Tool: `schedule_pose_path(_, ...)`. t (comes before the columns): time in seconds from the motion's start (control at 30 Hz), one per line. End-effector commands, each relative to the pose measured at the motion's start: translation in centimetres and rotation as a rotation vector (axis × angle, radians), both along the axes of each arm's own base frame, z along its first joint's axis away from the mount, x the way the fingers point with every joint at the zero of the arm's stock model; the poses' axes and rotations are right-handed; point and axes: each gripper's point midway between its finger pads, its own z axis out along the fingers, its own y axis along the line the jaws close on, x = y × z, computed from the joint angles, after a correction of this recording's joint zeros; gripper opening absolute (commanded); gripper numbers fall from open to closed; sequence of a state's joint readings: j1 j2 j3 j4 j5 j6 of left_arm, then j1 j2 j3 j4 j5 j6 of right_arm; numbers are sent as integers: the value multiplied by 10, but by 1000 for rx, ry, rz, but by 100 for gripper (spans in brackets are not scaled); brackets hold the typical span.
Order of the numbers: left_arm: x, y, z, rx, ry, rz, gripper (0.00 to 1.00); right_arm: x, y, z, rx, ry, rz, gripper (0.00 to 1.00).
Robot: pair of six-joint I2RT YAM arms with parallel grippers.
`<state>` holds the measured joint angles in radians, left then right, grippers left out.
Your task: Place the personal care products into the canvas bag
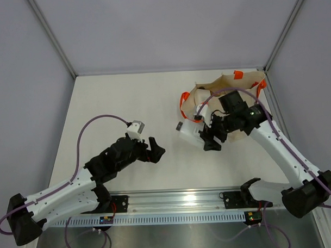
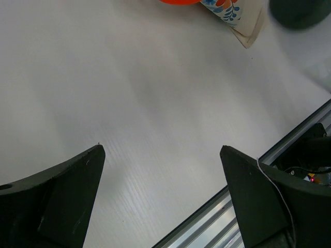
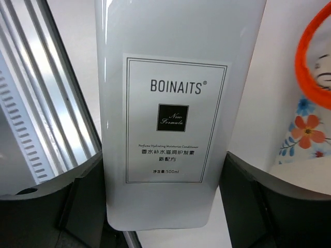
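A flat white rectangular bottle (image 1: 186, 131) labelled BOINAITS is held above the table just left of the canvas bag (image 1: 229, 78). The beige bag, with orange handles (image 1: 184, 104), lies at the back right. My right gripper (image 1: 209, 139) reaches over the table in front of the bag. In the right wrist view the bottle (image 3: 176, 103) fills the space between the jaws of the right gripper (image 3: 161, 155), and both fingers press its narrow sides. The bag's floral print (image 3: 310, 129) shows at the right. My left gripper (image 1: 155, 149) hovers over bare table, open and holding nothing (image 2: 161, 150). The right arm hides the bag's inside.
An aluminium rail (image 1: 173, 197) runs along the near edge, between the arm bases. It also shows in the left wrist view as the rail (image 2: 289, 155). A corner of the bag (image 2: 232, 13) shows at the top there. Grey walls enclose the table at back and sides.
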<state>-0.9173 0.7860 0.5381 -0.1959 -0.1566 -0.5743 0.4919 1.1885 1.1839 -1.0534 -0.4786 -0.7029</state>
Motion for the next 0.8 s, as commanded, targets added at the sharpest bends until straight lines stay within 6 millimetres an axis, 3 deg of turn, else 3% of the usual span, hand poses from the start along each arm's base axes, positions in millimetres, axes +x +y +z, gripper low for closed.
schedule_pose_path(0.0, 7, 0, 31, -47, -73, 18, 99, 51, 6, 97, 247, -169, -26, 0)
schedule_pose_path(0.03, 6, 0, 32, -51, -75, 18, 99, 75, -12, 129, 279, -239, -95, 0)
schedule_pose_path(0.07, 5, 1, 32, -51, -73, 17, 99, 95, -17, 129, 286, -216, -125, 0)
schedule_pose_path(0.13, 5, 1, 32, -55, -75, 16, 99, 124, -29, 160, 310, -303, -173, 0)
schedule_pose_path(0.17, 5, 1, 32, -55, -75, 16, 99, 150, -41, 160, 299, -339, -225, 0)
schedule_pose_path(0.23, 4, 2, 31, -53, -75, 15, 99, 181, -54, 173, 300, -415, -289, 0)
schedule_pose_path(0.27, 5, 2, 31, -54, -76, 15, 99, 209, -65, 174, 298, -462, -354, 0)
schedule_pose_path(0.37, 5, 1, 31, -53, -82, 11, 99, 255, -83, 174, 301, -539, -472, 0)
schedule_pose_path(0.43, 5, 1, 31, -48, -83, 9, 99, 270, -93, 157, 287, -548, -534, 0)
schedule_pose_path(0.47, 5, 0, 29, -46, -81, 5, 99, 279, -98, 160, 293, -592, -558, 0)
schedule_pose_path(0.6, 5, 1, 27, -32, -84, 0, 99, 272, -104, 124, 270, -538, -578, 0)
schedule_pose_path(0.63, 5, 1, 26, -30, -83, -2, 99, 268, -118, 119, 266, -531, -597, 0)
schedule_pose_path(0.67, 4, 2, 25, -25, -83, -3, 99, 258, -121, 125, 259, -552, -587, 0)
schedule_pose_path(0.73, 4, 2, 24, -23, -88, -7, 99, 240, -128, 105, 243, -495, -581, 0)
schedule_pose_path(0.77, 4, 1, 24, -22, -88, -9, 99, 228, -131, 115, 247, -517, -578, 0)
